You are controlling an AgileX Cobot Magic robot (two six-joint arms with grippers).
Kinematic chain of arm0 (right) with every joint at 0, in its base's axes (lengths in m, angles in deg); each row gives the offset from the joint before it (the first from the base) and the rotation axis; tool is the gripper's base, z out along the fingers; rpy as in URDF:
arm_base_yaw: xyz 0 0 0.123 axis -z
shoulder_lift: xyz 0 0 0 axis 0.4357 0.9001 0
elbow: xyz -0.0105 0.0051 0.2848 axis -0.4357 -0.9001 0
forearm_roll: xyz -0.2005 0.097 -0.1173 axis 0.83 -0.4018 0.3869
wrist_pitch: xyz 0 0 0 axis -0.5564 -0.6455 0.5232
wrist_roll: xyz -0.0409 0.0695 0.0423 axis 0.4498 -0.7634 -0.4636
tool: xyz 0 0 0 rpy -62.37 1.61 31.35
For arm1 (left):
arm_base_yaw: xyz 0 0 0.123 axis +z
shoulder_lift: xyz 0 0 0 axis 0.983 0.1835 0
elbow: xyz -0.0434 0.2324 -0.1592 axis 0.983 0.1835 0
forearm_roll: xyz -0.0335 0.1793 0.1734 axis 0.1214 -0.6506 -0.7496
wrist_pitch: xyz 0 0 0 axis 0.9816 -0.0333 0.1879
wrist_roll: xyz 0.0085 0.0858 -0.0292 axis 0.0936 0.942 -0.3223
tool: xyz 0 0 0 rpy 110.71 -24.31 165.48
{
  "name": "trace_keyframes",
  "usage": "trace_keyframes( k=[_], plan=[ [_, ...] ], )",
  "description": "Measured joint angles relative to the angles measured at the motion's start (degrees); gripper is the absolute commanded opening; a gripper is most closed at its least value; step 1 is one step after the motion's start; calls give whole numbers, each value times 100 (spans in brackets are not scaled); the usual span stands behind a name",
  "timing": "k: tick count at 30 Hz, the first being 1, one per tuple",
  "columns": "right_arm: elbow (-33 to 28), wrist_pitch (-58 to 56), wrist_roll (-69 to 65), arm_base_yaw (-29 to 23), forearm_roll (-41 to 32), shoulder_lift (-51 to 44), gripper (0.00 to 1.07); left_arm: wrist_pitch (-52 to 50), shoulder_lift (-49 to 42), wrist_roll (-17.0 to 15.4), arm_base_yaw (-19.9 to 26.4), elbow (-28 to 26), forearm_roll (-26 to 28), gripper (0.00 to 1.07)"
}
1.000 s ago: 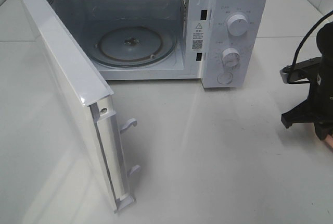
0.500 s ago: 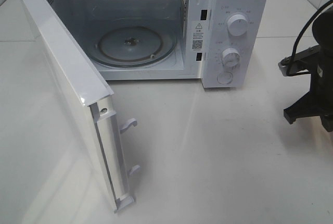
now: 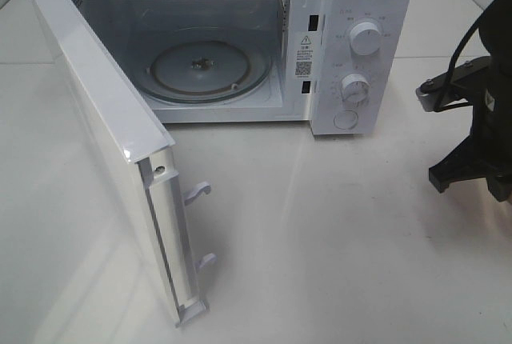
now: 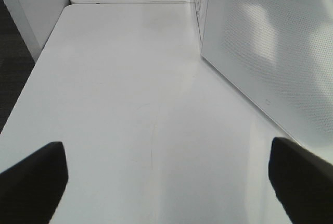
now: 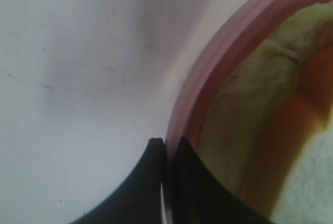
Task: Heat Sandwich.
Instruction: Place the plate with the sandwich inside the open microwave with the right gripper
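Your microwave (image 3: 352, 48) at 12 o'clock has its door (image 3: 104, 136) swung wide, and the glass tray (image 3: 212, 68) inside is bare. The sandwich (image 5: 260, 104) is not in yet. It lies on the pink plate (image 5: 208, 67), out at 3 o'clock, where your right gripper (image 5: 166, 148) pinches the plate's rim tight. Your left gripper (image 4: 166, 177) is spread wide and holds nothing. You have yet to load it, shut the door and turn a knob. Count: one microwave, one plate, one sandwich, two knobs (image 3: 366, 38).
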Motion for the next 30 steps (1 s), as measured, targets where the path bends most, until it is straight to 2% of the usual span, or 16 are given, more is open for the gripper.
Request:
trace_keyframes(
  k=[16,30],
  plan=[
    [-567,-40,160,-951,-258,-636,1,0,0,0,0,0,0,103],
    [-625,-189,229,-2217,-327,-859,1,0,0,0,0,0,0,103]
  ],
)
